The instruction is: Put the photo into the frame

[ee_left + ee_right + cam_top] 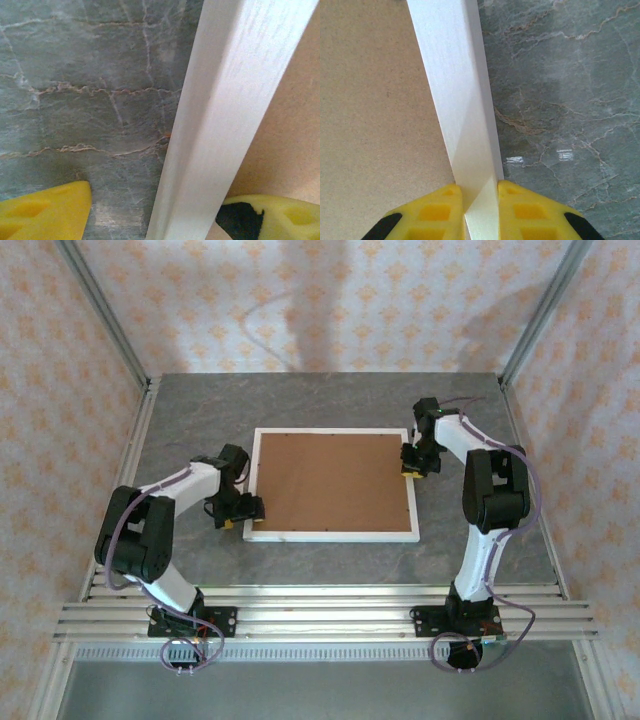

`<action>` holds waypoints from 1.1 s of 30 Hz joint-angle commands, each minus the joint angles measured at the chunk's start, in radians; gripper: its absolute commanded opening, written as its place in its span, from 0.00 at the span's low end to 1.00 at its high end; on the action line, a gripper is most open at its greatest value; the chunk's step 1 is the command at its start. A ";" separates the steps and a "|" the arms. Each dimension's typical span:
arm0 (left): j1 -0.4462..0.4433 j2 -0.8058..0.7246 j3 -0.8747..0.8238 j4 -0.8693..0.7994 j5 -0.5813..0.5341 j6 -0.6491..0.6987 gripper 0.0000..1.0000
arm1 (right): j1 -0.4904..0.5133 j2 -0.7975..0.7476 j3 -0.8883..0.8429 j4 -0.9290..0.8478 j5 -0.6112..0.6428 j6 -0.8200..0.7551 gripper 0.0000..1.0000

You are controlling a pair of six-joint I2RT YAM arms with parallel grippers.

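White left arm (165, 540) and white right arm (478, 540) have black joints, thin purple cables (530, 495); right gripper (480, 210) fingers (437, 212) are yellow.

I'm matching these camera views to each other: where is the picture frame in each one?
Top external: the frame lies flat in the middle of the table.
Left wrist: its white edge slants from bottom centre to top right.
Right wrist: its white edge runs from top left-centre to bottom centre.
Shared landmark: the brown board inside it, right in left wrist, left in right wrist.
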 commanded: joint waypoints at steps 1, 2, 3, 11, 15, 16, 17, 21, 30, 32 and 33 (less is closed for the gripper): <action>-0.067 0.108 -0.058 0.053 0.037 -0.012 0.76 | 0.027 0.019 -0.029 0.013 -0.035 0.041 0.18; -0.071 0.115 -0.059 0.055 0.037 -0.011 0.76 | 0.029 0.021 -0.030 0.014 -0.035 0.041 0.18; -0.074 0.122 -0.059 0.056 0.037 -0.012 0.76 | 0.032 0.023 -0.031 0.014 -0.036 0.042 0.18; -0.076 0.091 0.008 -0.017 0.002 0.010 0.76 | 0.034 0.016 -0.031 0.009 -0.020 0.036 0.18; -0.065 -0.013 0.093 -0.064 -0.054 0.013 0.79 | 0.027 0.010 -0.016 -0.009 0.004 0.026 0.18; -0.056 -0.043 0.115 -0.068 -0.059 0.009 0.79 | 0.024 0.009 -0.015 -0.012 0.006 0.021 0.18; -0.047 -0.062 0.135 -0.071 -0.062 0.005 0.80 | 0.020 0.007 -0.014 -0.016 0.009 0.019 0.18; 0.009 -0.097 0.218 -0.089 -0.053 0.011 0.82 | 0.011 0.003 -0.005 -0.025 0.011 0.014 0.18; 0.097 0.002 0.300 -0.006 -0.046 0.024 0.83 | 0.011 0.006 0.009 -0.032 0.006 0.018 0.18; 0.099 0.055 0.335 0.008 -0.054 0.024 0.83 | 0.011 0.009 0.010 -0.029 0.003 0.022 0.18; 0.099 0.085 0.352 0.014 -0.052 0.022 0.82 | 0.011 0.012 0.011 -0.029 0.000 0.022 0.18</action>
